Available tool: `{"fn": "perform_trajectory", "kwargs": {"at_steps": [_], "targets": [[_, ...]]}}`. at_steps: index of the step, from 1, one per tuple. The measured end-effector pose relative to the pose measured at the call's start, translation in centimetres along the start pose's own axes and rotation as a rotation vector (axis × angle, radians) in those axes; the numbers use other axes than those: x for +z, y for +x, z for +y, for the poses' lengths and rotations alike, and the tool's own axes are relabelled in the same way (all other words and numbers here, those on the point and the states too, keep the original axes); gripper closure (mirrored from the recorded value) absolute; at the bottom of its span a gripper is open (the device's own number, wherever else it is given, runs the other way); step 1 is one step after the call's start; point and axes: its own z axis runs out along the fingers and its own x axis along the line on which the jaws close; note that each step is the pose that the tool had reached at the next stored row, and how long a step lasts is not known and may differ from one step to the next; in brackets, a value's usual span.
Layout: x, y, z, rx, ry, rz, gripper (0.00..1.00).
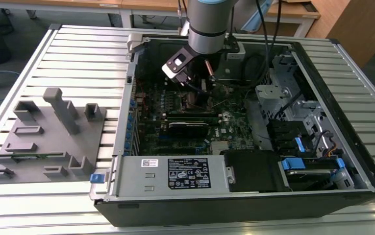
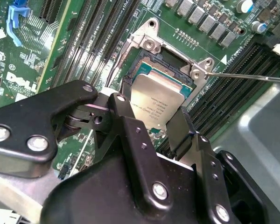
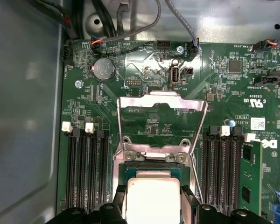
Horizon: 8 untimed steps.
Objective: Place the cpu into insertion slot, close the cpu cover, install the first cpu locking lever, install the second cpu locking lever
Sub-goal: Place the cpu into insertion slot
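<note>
1. Fingers [image 2: 178, 128] of mine are drawn in on two opposite edges of the cpu [image 2: 159, 100], one black pad on each side, so my gripper [image 2: 151, 112] holds the chip between them.
2. In the first wrist view the same pale square cpu [image 3: 151, 198] sits between my fingers [image 3: 117, 203], its flat metallic top facing up.
3. The cpu hangs right over the insertion slot [image 2: 170, 56], whose dark rim [image 3: 149, 165] shows just past the chip's far edge. I cannot tell whether the chip is already seated or is just above the contacts.
4. The cpu cover [image 3: 161, 99] stands swung up and open beyond the slot, and green board shows through its large window.
5. A thin wire locking lever [image 2: 242, 75] runs out from one corner of the slot's metal frame, unlatched, crossing above the memory slots [image 3: 86, 168].
6. A green memory module [image 3: 249, 177] stands in one slot on the other side of the socket, and a coin cell [image 3: 104, 69] lies on the motherboard [image 3: 224, 93] beyond the cover.
7. In the exterior view my gripper [image 1: 194, 90] reaches down from the arm [image 1: 208, 24] into the open computer case [image 1: 239, 196], which lies on a slatted metal table [image 1: 76, 54]. A grey fixture [image 1: 50, 137] lies on the table at the exterior view's left.
</note>
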Motion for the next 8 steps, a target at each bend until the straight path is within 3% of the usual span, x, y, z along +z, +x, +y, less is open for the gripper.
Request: {"fn": "perform_trajectory", "kwargs": {"at_steps": [8], "targets": [[0.37, -0.01, -0.01, 0.000, 0.0001, -0.0002, 0.46]]}}
